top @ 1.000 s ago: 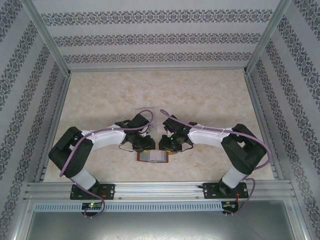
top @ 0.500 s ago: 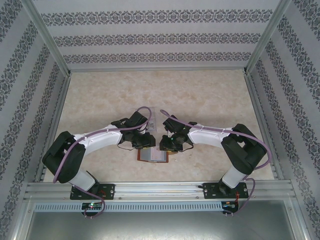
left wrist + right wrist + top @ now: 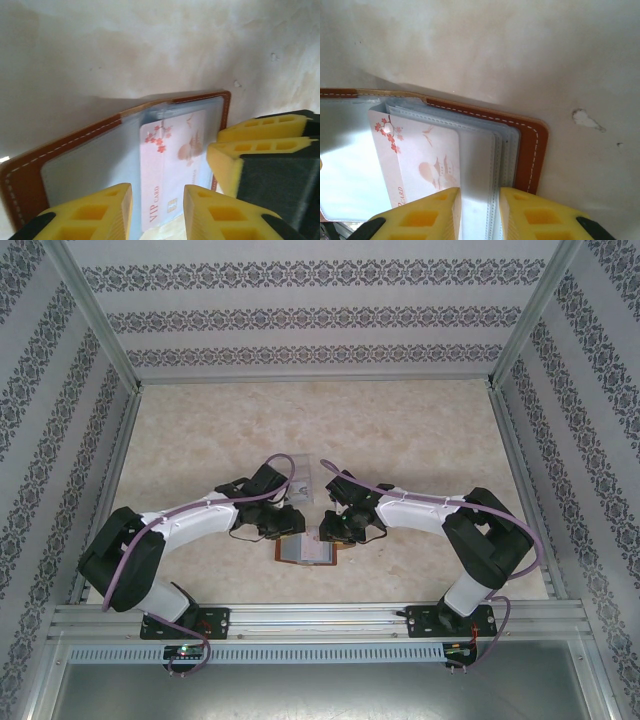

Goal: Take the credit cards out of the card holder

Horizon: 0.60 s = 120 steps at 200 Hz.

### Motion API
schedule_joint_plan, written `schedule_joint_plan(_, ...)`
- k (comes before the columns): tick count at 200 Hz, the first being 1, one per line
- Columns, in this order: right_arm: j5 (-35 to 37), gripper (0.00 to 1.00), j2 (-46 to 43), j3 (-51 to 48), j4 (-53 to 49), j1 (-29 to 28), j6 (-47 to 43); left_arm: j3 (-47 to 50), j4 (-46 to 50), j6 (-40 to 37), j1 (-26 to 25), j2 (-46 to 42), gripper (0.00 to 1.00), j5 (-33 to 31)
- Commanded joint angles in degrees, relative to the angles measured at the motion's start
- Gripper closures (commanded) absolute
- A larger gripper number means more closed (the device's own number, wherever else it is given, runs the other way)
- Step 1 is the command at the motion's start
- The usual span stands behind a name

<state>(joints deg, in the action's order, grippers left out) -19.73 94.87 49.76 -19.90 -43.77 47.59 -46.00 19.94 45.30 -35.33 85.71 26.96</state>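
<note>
On the pale marbled surface (image 3: 420,440) the card holder (image 3: 305,553) lies spread open. Its reddish-brown leather shows as a white-stitched rim around grey-blue clear sleeves that face up.

One of the credit cards (image 3: 175,150) sits on the holder's inner side. It is pale pink-white, with a red blossom sprig, a faint pagoda drawing and the words "VIP CARD". How far it stands out of its sleeve cannot be told.

The left gripper (image 3: 157,195) hangs low over the holder's left part and is released. Its yellow fingers are spread, one on either side of the card's chip end, and the card lies flat below the gap rather than pinched.

The right gripper (image 3: 480,197) is at the holder's right part, just inside the stitched corner. It too is unclenched, its yellow fingers parted by a narrower gap over the stacked sleeve edges beside the card. Whether its tips press on the sleeves cannot be told. From the left wrist, its fingers show just beside the holder's right edge.

Just beyond the holder's far edge, between the two wrists, a clear tray (image 3: 303,480) rests on the surface.
</note>
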Motion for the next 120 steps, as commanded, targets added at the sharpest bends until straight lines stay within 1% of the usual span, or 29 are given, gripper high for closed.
schedule_joint_plan(1, 2.2, 0.71, -0.2, -0.4, -2.5, -0.5, -1.3, 1.6, -3.2, 0.7, 1.0, -0.6, 0.66, 2.0)
schedule_joint_plan(63, 2.3, 0.71, -0.1, -0.3, -2.9, -0.6, -1.3, 3.8, -7.6, 1.3, 1.1, 1.5, 0.67, 4.4)
schedule_joint_plan(120, 2.5, 0.71, 0.1, -0.1, -2.6, -0.6, -1.1, 5.2, -8.7, 1.1, 1.1, 2.7, 0.70, 5.4)
